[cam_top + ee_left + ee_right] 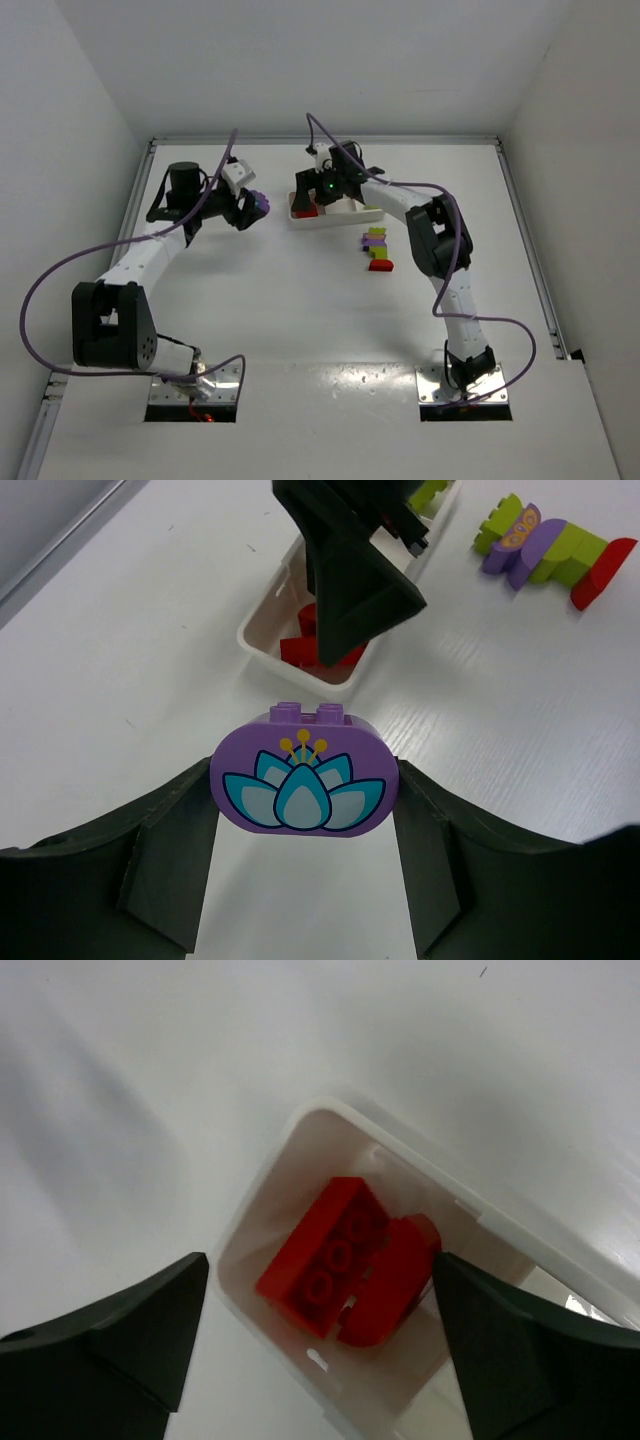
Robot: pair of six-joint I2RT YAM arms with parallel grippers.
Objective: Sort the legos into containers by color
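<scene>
R gripper (320,1260) jaws apart, nothing held, right above tray (325,1110) end compartment w/ red bricks (340,1260) inside. L gripper (300,805) clamped on purple lotus brick (300,770), near tray end. Mixed-colour clump (550,550) on table beyond.

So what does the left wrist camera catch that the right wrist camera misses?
Only the left wrist view shows the purple rounded plastic brick with a flower print, clamped in the left gripper, and the clump of yellow-green, purple and red bricks lying outside the white plastic tray. Only the right wrist view looks straight down past the fingers of the open right gripper and shows the hollow underside of a red rectangular brick. Both share that tray's end compartment with red bricks inside.
</scene>
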